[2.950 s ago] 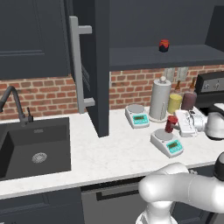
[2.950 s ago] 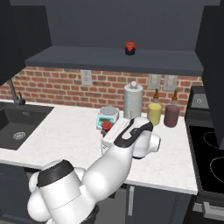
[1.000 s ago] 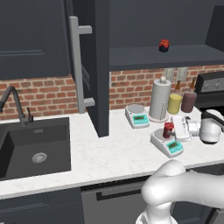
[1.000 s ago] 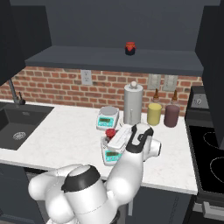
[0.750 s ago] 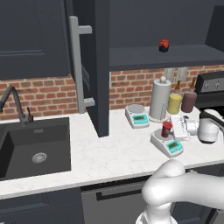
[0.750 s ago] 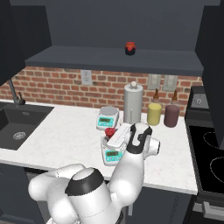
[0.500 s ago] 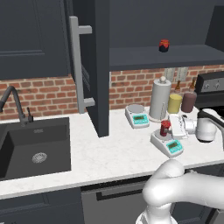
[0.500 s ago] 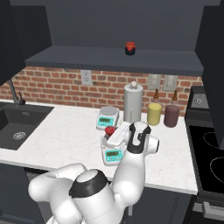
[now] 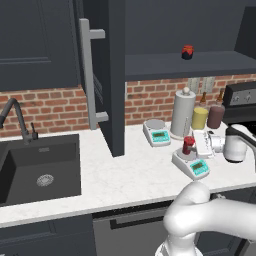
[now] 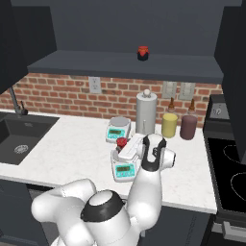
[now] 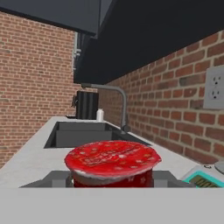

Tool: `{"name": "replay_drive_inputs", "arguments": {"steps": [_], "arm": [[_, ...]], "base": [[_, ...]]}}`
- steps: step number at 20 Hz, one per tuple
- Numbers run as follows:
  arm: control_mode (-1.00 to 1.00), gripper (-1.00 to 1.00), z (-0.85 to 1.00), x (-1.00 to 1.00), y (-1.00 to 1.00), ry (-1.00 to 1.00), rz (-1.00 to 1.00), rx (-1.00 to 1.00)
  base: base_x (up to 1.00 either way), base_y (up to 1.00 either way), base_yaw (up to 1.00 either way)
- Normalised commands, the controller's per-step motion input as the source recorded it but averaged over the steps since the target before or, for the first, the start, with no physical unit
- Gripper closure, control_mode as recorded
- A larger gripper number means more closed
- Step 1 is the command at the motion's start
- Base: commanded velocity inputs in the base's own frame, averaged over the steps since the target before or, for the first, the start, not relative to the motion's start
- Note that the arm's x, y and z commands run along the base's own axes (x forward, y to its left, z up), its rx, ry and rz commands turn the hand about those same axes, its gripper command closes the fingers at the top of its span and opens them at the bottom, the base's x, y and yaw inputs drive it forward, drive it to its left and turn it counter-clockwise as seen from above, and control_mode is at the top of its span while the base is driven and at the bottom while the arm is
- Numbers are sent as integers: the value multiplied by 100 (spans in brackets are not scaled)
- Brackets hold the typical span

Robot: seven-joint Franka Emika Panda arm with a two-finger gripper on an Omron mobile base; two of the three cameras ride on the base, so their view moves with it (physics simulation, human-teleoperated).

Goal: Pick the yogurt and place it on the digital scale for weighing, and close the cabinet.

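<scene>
The yogurt (image 9: 188, 145), a small red cup, stands upright on the round pan of the diagonally turned digital scale (image 9: 195, 167) on the white counter. My gripper (image 9: 194, 145) reaches in from the right and is shut on the yogurt, a finger on each side. In the hand view the yogurt (image 11: 113, 158) sits close, its red lid toward the camera, with grey fingers (image 11: 57, 177) flanking it. In the right base view the yogurt (image 10: 121, 142) stands on the digital scale (image 10: 124, 169). The cabinet door (image 9: 111, 75) stands swung open, its bar handle (image 9: 88, 75) facing the sink side.
A second scale (image 9: 156, 132) sits square nearer the brick wall. A paper towel roll (image 9: 182, 114), a yellow jar (image 9: 199, 118) and a maroon jar (image 9: 216, 116) stand behind. A squat red-and-black item (image 9: 187, 52) rests on the open shelf. The sink (image 9: 37, 167) lies left, the stove (image 10: 230, 173) right.
Three seconds ago the yogurt hung higher, above the scale; it has since come down onto the pan. Over the last second the yogurt has hardly moved; the wrist turned slightly.
</scene>
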Motion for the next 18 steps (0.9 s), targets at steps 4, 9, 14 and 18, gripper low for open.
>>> {"name": "replay_drive_inputs", "arguments": {"steps": [4,9,14,18], "arm": [[-100,-100,0,0,0,0,0,0],[-100,-100,0,0,0,0,0,0],[-100,-100,0,-10,-14,-3,0,0],[-100,-100,2,-32,-46,-9,-2,1]], "base": [[0,0,0],[0,0,0],[0,0,0],[0,0,0]]}}
